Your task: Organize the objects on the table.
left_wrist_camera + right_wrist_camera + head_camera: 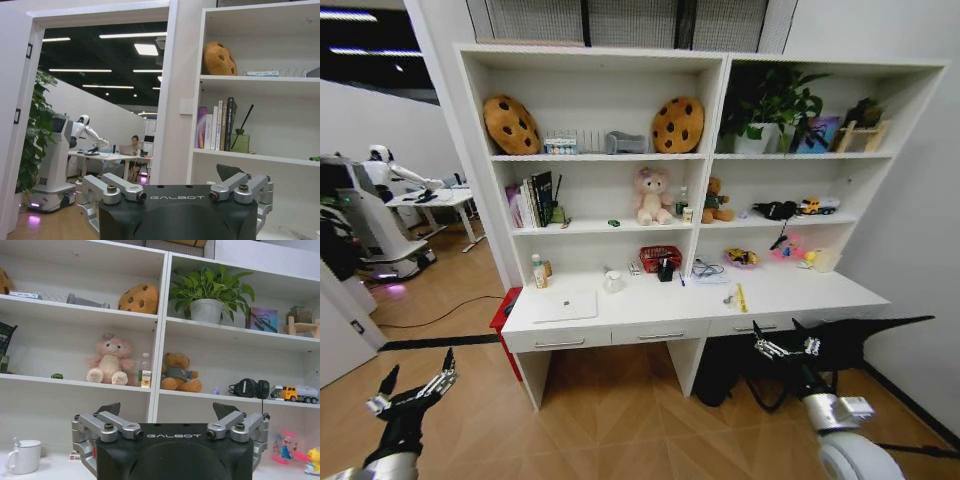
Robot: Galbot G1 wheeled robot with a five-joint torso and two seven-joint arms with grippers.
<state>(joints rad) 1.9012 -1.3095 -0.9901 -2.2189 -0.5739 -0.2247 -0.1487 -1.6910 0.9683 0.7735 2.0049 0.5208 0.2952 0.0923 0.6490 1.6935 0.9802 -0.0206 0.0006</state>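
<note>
Left gripper (415, 385) and right gripper (782, 344) hung spread and empty before the table (790, 297), laptop (566, 305) shut, mug (612, 282) beside it.

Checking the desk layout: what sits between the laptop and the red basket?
In the head view, a white mug stands between the silver laptop and red basket.

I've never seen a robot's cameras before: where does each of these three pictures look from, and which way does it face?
Head view: from the robot's head, looking down at the table; left tool and right tool show low, both open.
Left wrist view: behind the left tool, facing the books and a doorway.
Right wrist view: behind the right tool, facing the pink plush and white mug.
All three share the brown cookie cushions.
</note>
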